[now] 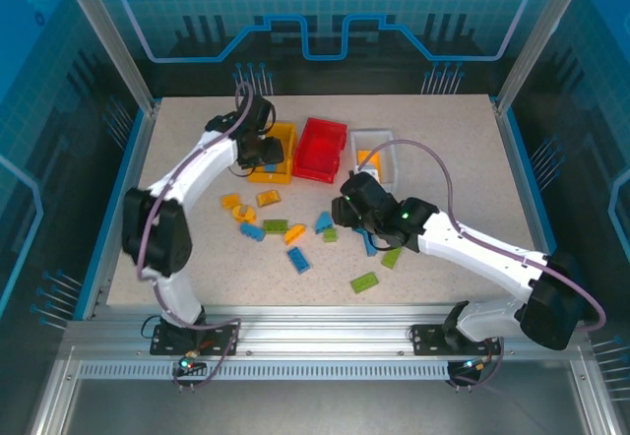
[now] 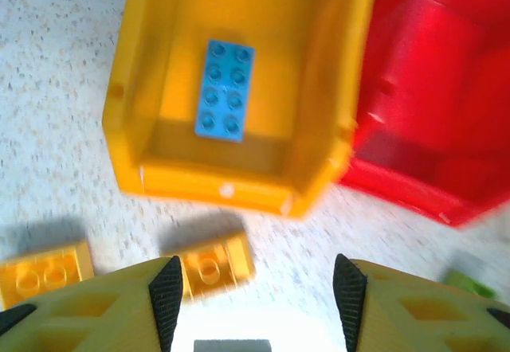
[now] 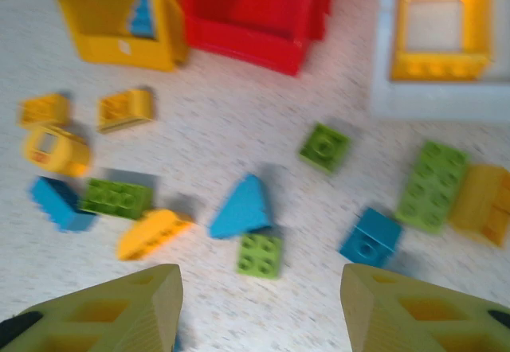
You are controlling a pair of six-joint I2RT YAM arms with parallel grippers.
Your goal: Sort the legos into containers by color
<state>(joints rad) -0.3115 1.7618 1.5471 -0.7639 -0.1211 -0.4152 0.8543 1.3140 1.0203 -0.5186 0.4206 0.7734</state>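
My left claw (image 2: 255,288) hangs open and empty just short of the yellow bin (image 2: 231,183), where one blue brick (image 2: 225,90) lies flat, though from above my arm hides part of that bin. The red bin (image 2: 430,89) sits just beside it, its inside too blurred to read. My right claw (image 3: 263,308) gapes empty over the loose legos (image 3: 239,209), the white bin (image 3: 446,105) beyond cut off at the top edge.

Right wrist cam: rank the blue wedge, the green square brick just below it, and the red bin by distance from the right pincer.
1. Green square brick, centre, just ahead of the right pincer.
2. Blue wedge, slightly left, just beyond.
3. Red bin, far, top centre.
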